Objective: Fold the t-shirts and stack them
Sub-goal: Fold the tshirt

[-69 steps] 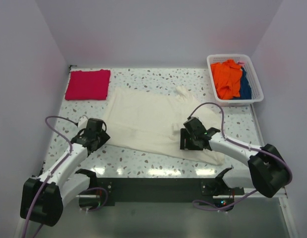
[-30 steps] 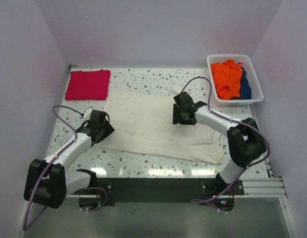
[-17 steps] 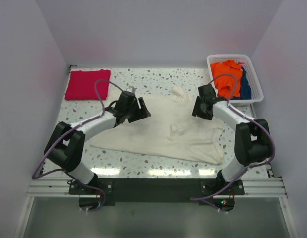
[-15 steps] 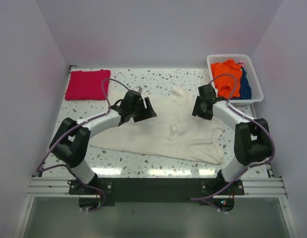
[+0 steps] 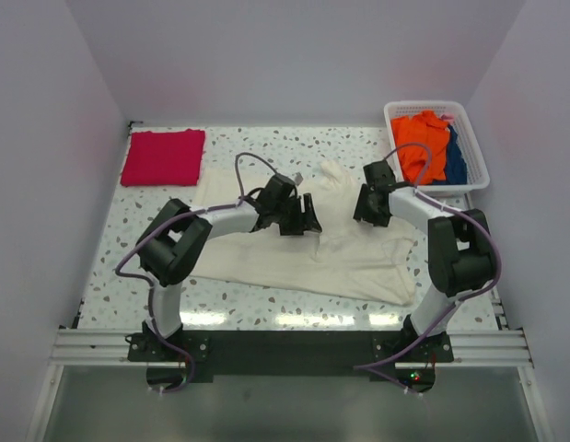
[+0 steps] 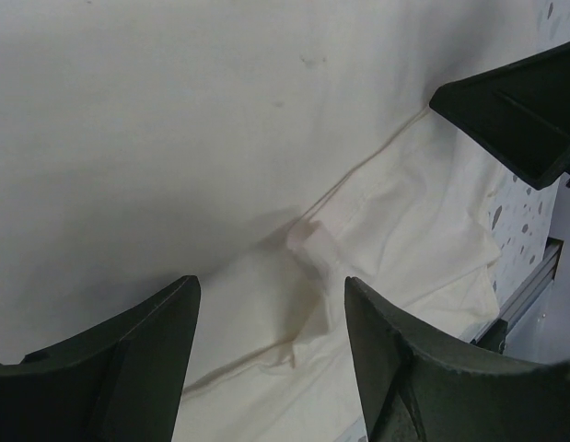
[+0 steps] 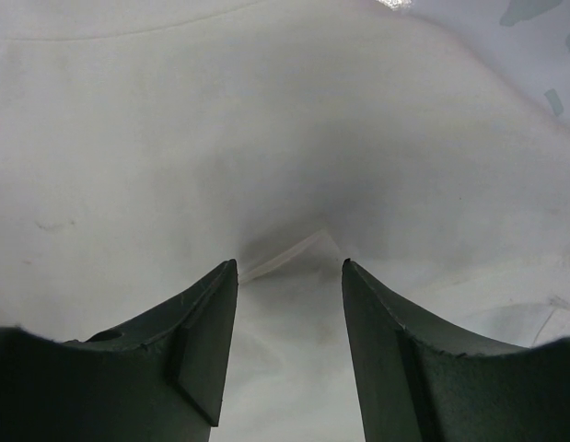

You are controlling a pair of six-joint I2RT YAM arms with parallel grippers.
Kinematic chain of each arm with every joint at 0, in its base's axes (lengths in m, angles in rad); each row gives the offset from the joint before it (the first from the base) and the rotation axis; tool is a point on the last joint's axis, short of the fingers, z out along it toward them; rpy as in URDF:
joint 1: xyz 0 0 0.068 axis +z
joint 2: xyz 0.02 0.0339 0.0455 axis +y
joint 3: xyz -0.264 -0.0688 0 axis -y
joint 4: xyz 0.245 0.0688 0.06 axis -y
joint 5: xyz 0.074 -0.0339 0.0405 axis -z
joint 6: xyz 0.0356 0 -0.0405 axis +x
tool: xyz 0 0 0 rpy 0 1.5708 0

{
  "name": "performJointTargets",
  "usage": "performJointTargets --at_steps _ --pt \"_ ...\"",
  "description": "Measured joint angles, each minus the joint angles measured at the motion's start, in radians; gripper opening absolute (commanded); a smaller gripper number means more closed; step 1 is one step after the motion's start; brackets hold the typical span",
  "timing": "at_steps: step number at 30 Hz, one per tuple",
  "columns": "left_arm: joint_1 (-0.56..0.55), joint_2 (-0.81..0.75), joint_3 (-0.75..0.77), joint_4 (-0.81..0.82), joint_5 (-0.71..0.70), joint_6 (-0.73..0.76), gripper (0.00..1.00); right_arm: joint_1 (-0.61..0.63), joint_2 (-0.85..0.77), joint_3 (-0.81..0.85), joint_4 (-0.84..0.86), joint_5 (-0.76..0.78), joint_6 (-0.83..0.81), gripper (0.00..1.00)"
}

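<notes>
The large cream-white t-shirt [image 5: 340,258] lies spread across the middle of the table, wrinkled, with a sleeve bunched at the back [image 5: 334,173]. The crimson-pink t-shirt [image 5: 162,157] lies folded at the back left. My left gripper [image 5: 301,218] is open and empty, low over the cream shirt's middle; in the left wrist view [image 6: 271,285] a small crease [image 6: 308,241] lies between its jaws. My right gripper [image 5: 368,206] is open and empty over the shirt's back right part; in the right wrist view [image 7: 289,267] a small fold [image 7: 298,250] sits just ahead of it.
A white basket [image 5: 475,147] with orange and blue cloth stands at the back right, close behind the right gripper. A black wedge-shaped part [image 6: 519,106] shows at the upper right of the left wrist view. Walls enclose the speckled table [image 5: 266,143].
The left gripper swung from the shirt's left edge across to its middle. The right gripper moved from the shirt's front right to its back right. The cream shirt's outline shifted.
</notes>
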Motion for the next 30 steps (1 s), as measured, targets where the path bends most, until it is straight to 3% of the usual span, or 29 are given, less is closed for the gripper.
performJointTargets --at_steps 9,19,23,30 --pt "-0.043 0.076 0.069 0.037 0.045 -0.008 0.56 0.000 0.000 -0.018 0.012 -0.015 0.002 0.38" --pt "-0.050 0.105 0.114 0.043 0.053 -0.003 0.23 0.000 -0.015 -0.034 0.011 -0.018 0.001 0.09" --pt "-0.052 0.105 0.115 0.043 0.052 0.005 0.19 0.000 -0.039 -0.038 0.008 -0.016 0.002 0.03" --pt "-0.060 0.099 0.106 0.073 0.029 0.047 0.19 0.000 -0.124 -0.039 -0.002 0.010 0.001 0.03"
